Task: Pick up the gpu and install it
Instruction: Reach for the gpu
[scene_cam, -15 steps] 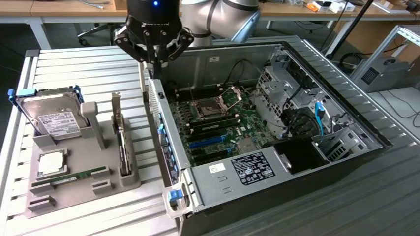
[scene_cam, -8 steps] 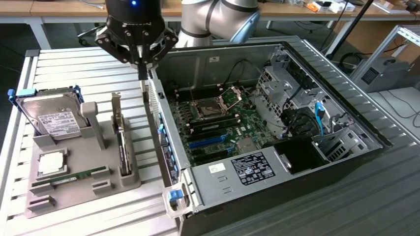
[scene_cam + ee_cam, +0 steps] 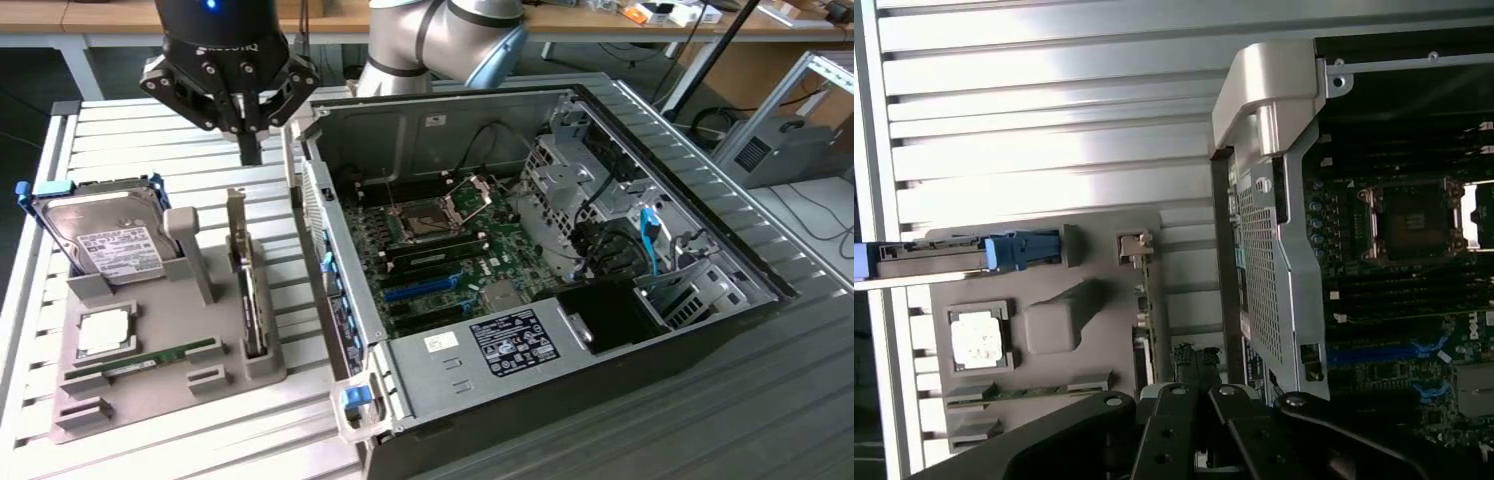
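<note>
Slatted metal table (image 3: 134,130), workbench (image 3: 587,28) behind

Some readable text

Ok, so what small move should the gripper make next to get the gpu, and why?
Probably open the fingers first. The gripper hangs shut above the gpu, which stands on edge in the gray holder, not yet gripped. Shut fingers likely could not straddle the card.
</note>
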Robot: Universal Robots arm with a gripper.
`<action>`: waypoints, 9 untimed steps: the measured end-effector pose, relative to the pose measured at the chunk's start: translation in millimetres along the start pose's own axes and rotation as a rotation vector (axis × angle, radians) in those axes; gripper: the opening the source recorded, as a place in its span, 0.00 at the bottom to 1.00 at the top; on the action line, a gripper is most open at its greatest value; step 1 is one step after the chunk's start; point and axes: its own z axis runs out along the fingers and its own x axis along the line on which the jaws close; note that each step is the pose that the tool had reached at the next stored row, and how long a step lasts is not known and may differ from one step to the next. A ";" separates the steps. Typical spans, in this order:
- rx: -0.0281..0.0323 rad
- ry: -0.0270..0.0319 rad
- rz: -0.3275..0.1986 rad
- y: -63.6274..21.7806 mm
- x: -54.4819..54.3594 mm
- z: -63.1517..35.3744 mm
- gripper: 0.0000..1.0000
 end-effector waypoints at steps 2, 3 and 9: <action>0.0001 0.0001 0.000 0.0 0.3 -0.1 0.11; 0.0001 0.0001 0.000 0.0 0.3 -0.1 0.11; 0.0000 0.0001 0.000 0.0 2.1 -0.1 0.11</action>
